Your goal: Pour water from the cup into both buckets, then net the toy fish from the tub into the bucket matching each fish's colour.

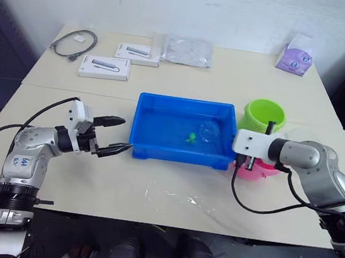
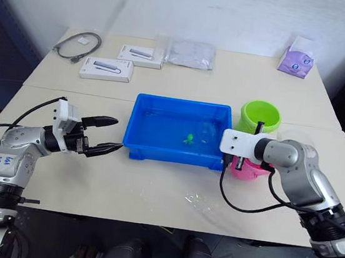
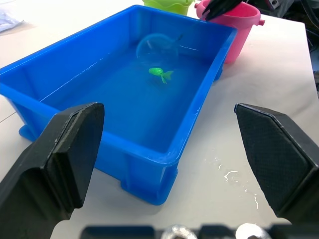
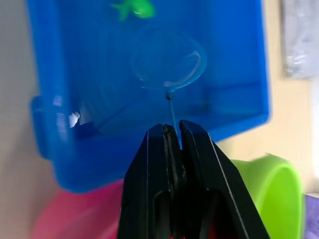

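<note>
Right gripper (image 4: 172,130), clamped on the round blue-rimmed net (image 4: 169,62) at frame centre, should sweep beneath the small green plastic fish (image 4: 133,8); left gripper (image 1: 114,135) gapes.

left gripper (image 1: 117,136): jaws spread wide | right gripper (image 4: 173,130): jaws pressed together
</note>
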Tool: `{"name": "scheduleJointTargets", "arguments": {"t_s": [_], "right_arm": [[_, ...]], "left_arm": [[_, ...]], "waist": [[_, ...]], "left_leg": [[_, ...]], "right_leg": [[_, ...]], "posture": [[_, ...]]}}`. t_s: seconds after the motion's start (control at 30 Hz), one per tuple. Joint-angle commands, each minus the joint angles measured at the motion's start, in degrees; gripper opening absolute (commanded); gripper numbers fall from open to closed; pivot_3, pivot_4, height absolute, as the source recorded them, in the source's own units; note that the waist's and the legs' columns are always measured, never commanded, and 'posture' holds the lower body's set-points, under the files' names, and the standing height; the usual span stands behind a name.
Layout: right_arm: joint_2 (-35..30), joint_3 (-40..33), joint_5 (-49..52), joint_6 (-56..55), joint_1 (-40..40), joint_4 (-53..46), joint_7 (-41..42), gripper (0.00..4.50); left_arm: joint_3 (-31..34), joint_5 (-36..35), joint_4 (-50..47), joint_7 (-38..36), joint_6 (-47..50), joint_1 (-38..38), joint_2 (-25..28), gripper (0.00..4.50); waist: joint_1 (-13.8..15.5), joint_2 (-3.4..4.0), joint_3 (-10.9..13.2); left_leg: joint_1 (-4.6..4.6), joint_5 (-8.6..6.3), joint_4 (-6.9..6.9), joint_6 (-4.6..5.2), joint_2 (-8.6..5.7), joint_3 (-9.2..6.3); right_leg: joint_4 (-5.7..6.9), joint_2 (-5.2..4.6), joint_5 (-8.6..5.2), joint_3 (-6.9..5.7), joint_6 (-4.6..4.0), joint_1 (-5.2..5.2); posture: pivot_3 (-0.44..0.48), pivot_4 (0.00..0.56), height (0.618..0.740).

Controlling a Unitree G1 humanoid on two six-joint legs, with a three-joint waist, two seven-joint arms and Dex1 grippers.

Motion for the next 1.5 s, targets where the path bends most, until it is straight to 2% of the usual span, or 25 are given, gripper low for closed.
{"name": "scheduleJointTargets", "arguments": {"t_s": [0.03, 0.17, 0.43, 0.63, 0.8, 0.97, 1.03, 1.2, 1.33, 1.43, 1.5], "right_arm": [[3.3, -3.6, 5.1, 6.2, -0.3, -3.7, 1.3, 0.0], [7.0, -8.2, 10.6, 15.2, 0.2, -6.2, 0.5, 0.0], [5.7, -20.1, 20.3, 23.4, 3.6, -12.2, 0.3, 0.0], [4.0, -29.6, 26.4, 24.6, 5.8, -14.5, -0.5, 0.0], [0.9, -34.3, 25.5, 20.7, 5.8, -9.5, -3.1, 0.0], [-4.8, -32.0, 15.1, 4.6, 7.6, 1.2, -7.8, 0.0], [-7.6, -29.0, 8.1, -5.8, 9.1, 6.1, -11.7, 0.0], [-15.5, -20.1, -14.1, -30.0, 10.8, 18.2, -30.5, 0.0], [-18.4, -16.2, -24.1, -39.4, 10.5, 23.5, -42.3, 0.0], [-19.4, -14.4, -29.0, -44.5, 9.4, 24.7, -48.6, 0.0], [-19.6, -13.4, -30.5, -45.7, 8.8, 26.2, -49.6, 0.0]], "left_arm": [[1.2, -0.9, -1.3, -0.8, -1.0, -0.1, 0.4, 4.49], [1.3, -0.8, -1.0, -1.2, -1.4, -0.1, 0.4, 4.49], [1.8, -3.1, -2.9, -1.0, -0.5, -1.2, -1.2, 4.49], [1.2, -5.7, -5.9, 1.3, 3.6, -4.5, -3.8, 4.49], [-0.6, -5.9, -7.0, 2.6, 6.9, -7.7, -6.0, 4.49], [-3.4, -4.5, -6.8, 4.2, 7.9, -10.7, -9.3, 4.49], [-4.2, -4.1, -6.2, 4.3, 7.8, -11.5, -10.2, 4.49], [-5.4, -3.4, -5.6, 5.0, 7.3, -12.7, -12.0, 4.49], [-5.9, -3.3, -6.5, 5.4, 7.5, -13.0, -12.6, 4.49], [-6.3, -3.4, -6.8, 5.5, 7.6, -13.4, -12.8, 4.49], [-6.3, -3.5, -6.7, 5.5, 7.4, -13.6, -13.0, 4.49]], "waist": [[-0.1, 0.0, 0.0], [0.0, 0.0, 0.0], [0.3, 0.0, 0.0], [0.3, 0.0, 0.0], [0.3, -0.01, 0.0], [0.3, -0.01, 0.0], [0.3, -0.01, 0.0], [0.1, -0.01, 0.0], [-0.1, 0.0, 0.0], [-0.1, 0.0, 0.0], [-0.1, 0.01, 0.0]], "left_leg": [[0.02, 0.0, 0.0, 0.0, 0.01, 0.02], [0.0, 0.0, 0.0, -0.01, 0.03, 0.0], [-0.04, 0.0, -0.01, -0.01, -0.03, -0.05], [-0.01, 0.0, 0.0, -0.01, -0.02, -0.04], [0.01, 0.0, -0.01, 0.0, -0.05, -0.01], [0.03, 0.0, -0.02, 0.0, -0.05, 0.06], [0.03, 0.01, -0.03, 0.0, -0.07, 0.09], [0.05, 0.03, -0.05, -0.03, -0.06, 0.16], [0.08, 0.08, -0.09, -0.16, 0.03, 0.22], [0.09, 0.13, -0.1, -0.24, 0.1, 0.19], [0.08, 0.15, -0.1, -0.27, 0.1, 0.19]], "right_leg": [[0.02, 0.0, 0.0, 0.02, 0.0, 0.0], [0.04, 0.0, 0.0, 0.01, 0.0, -0.02], [-0.01, -0.05, 0.0, -0.01, 0.0, -0.01], [0.04, -0.03, 0.0, 0.01, 0.0, -0.01], [0.03, 0.0, 0.0, 0.02, 0.01, 0.01], [0.05, 0.06, 0.01, 0.06, 0.01, 0.0], [0.03, 0.13, 0.01, 0.07, 0.01, 0.0], [0.06, 0.1, 0.01, 0.15, 0.02, -0.03], [0.07, 0.06, 0.0, 0.25, 0.01, -0.08], [0.07, 0.13, -0.01, 0.27, -0.02, -0.08], [0.09, 0.14, -0.02, 0.29, -0.03, -0.08]], "posture": [[0.0, 0.15, 0.74], [0.0, 0.15, 0.74], [0.0, 0.15, 0.74], [0.0, 0.15, 0.74], [0.0, 0.15, 0.74], [0.0, 0.15, 0.74], [0.0, 0.15, 0.74], [0.0, 0.15, 0.74], [0.0, 0.15, 0.74], [0.0, 0.15, 0.74], [0.0, 0.15, 0.74]]}}
